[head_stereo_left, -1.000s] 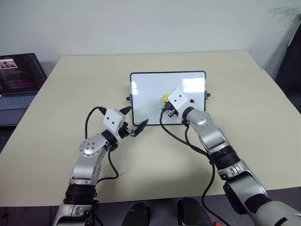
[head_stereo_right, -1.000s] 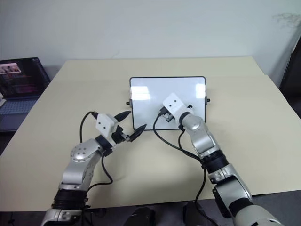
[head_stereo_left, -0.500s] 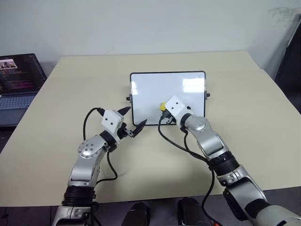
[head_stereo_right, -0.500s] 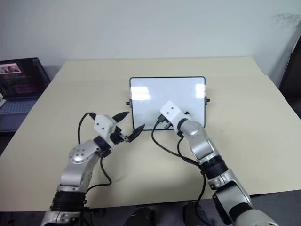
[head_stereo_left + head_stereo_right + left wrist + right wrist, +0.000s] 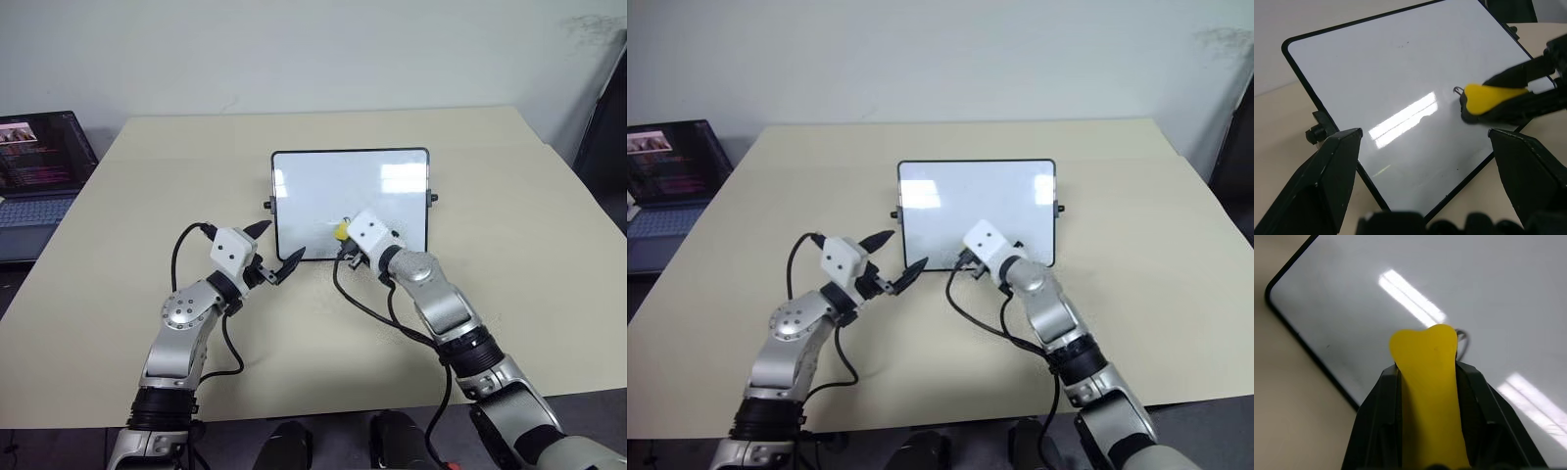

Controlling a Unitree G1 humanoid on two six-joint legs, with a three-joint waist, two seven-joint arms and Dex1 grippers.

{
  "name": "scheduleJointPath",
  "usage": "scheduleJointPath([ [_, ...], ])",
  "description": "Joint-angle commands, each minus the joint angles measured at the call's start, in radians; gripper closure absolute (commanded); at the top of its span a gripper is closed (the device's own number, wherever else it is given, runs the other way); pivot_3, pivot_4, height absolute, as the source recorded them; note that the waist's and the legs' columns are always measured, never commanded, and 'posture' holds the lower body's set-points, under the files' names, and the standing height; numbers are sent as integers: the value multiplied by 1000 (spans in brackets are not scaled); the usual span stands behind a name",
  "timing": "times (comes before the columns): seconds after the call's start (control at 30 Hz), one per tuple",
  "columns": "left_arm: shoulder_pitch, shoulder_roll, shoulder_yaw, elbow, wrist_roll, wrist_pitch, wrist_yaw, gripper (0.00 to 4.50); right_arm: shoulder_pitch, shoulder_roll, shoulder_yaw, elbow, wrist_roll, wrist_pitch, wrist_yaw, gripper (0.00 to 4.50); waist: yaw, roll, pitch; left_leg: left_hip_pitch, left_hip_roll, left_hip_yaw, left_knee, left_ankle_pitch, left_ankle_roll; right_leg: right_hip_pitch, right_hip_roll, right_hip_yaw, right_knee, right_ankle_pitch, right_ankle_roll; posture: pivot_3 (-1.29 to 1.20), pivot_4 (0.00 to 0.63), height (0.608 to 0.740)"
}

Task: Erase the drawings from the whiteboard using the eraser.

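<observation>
A: Where is the whiteboard sitting?

B: It is standing on the beige table, a little past both arms. A laptop is sitting well off to the board's left, at the table's edge.

A: And the eraser?

B: The eraser is sitting pinched between the two black fingers of the right gripper, its yellow end sticking out past the fingertips. It is pressing against the board's lower half, near the bottom edge and just left of the board's middle.

A: Any drawings showing?

B: One thin dark mark is peeking out just beside the eraser's tip on the white surface; in the right wrist view it is showing as a small curl at the eraser's edge. Too little of it is visible to tell its shape. A couple of faint specks are also dotting the board's upper part.

A: Left gripper?

B: The left gripper is hovering just off the board's lower left corner, fingers spread wide and holding nothing, pointing toward the board. It is not touching the frame, as far as the head views are showing.
</observation>
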Motion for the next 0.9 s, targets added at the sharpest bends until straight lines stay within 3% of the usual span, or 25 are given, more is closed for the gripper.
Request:
scheduleJointPath([
  [0.03, -25, 0, -3, -20, -10, -11, -8, 0, -16, 9, -59, -75, 26, -58, -31, 3305, 0, 0, 0, 0, 0, 0, 0, 0, 0, 0, 0, 0, 0, 0, 0, 0, 150, 740],
  [0.5, -38, -4, -4, -7, -9, -16, -19, 0, -61, -20, -40, 113, -47, -65, -86, 3305, -2, 0, 0, 0, 0, 0, 0, 0, 0, 0, 0, 0, 0, 0, 0, 0, 150, 740],
  [0.9, -19, -1, 14, -19, -6, -18, 4, 0, -52, 19, 6, 115, -45, -66, -65, 3305, -3, 0, 0, 2, 0, 0, 2, 0, 1, 2, 1, 0, 2, 0, 0, 0, 150, 740],
])
